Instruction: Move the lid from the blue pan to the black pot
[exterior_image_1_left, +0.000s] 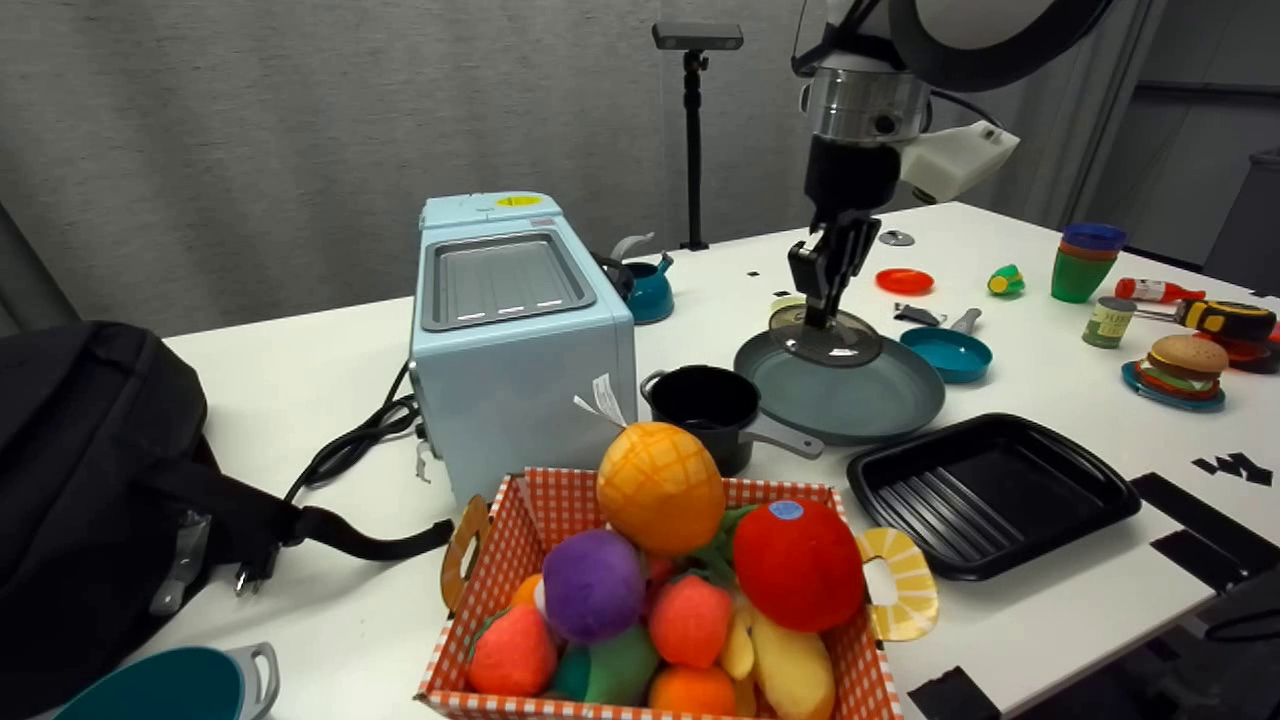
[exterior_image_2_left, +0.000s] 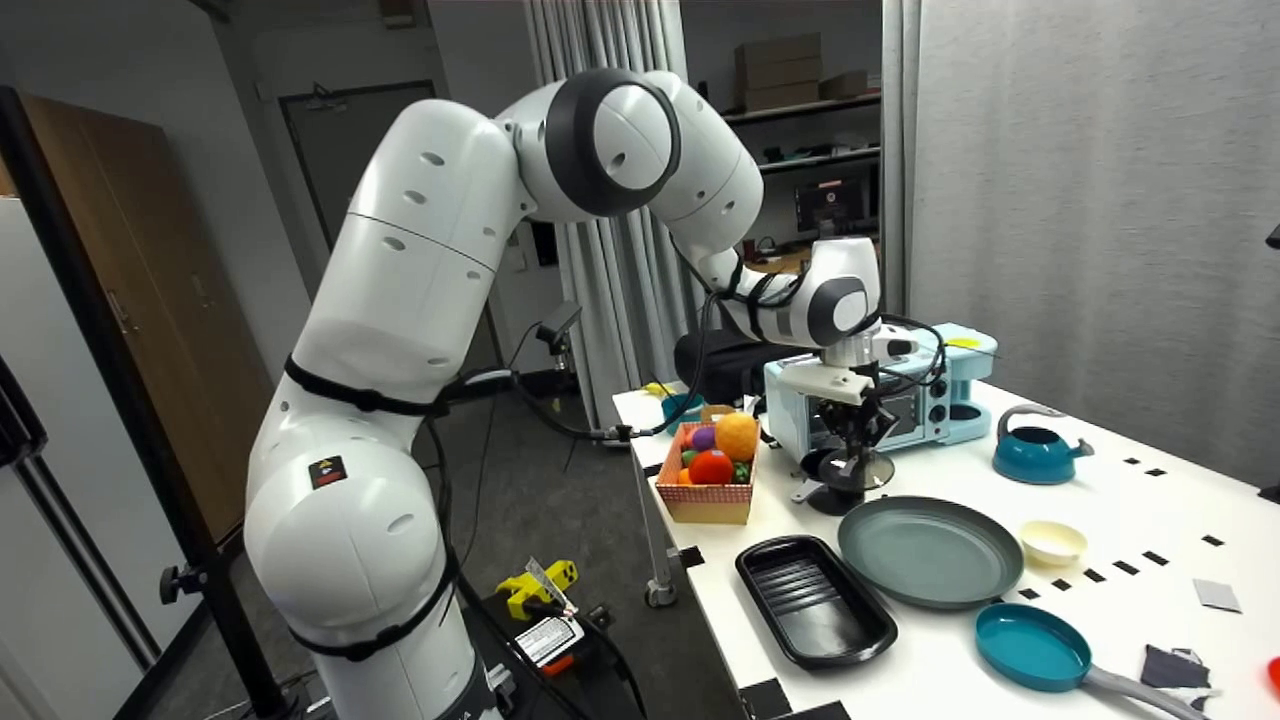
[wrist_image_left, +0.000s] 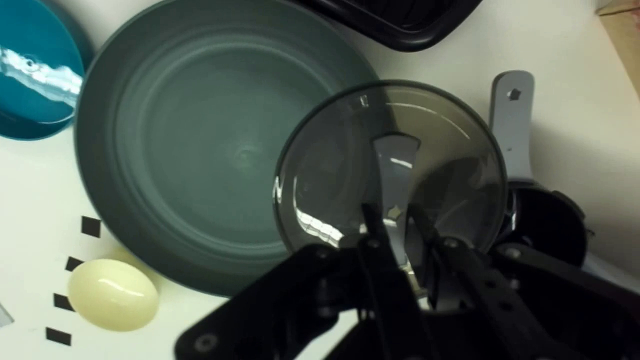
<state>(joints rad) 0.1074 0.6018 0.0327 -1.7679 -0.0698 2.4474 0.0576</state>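
Note:
The lid (exterior_image_1_left: 850, 345) is a round smoky see-through disc with a thin rim. My gripper (exterior_image_1_left: 820, 312) is shut on it at its middle and holds it in the air; the knob is hidden between the fingers. In the wrist view the lid (wrist_image_left: 330, 145) overlaps the edge of the grey frying pan and reaches to the rim of the black pot (wrist_image_left: 545, 225). The black pot (exterior_image_1_left: 700, 400) stands uncovered beside the light blue oven. The small teal-blue pan (exterior_image_1_left: 946, 352) lies uncovered beyond the frying pan and also shows in an exterior view (exterior_image_2_left: 1030, 645).
The wide grey frying pan (exterior_image_2_left: 930, 550) lies between pot and blue pan. The black grill tray (exterior_image_2_left: 815, 600) is near the table edge. The oven (exterior_image_1_left: 530, 400) and the fruit basket (exterior_image_1_left: 870, 660) stand close to the pot. A cream bowl (exterior_image_2_left: 1052, 542) and teal kettle (exterior_image_2_left: 1035, 455) stand behind.

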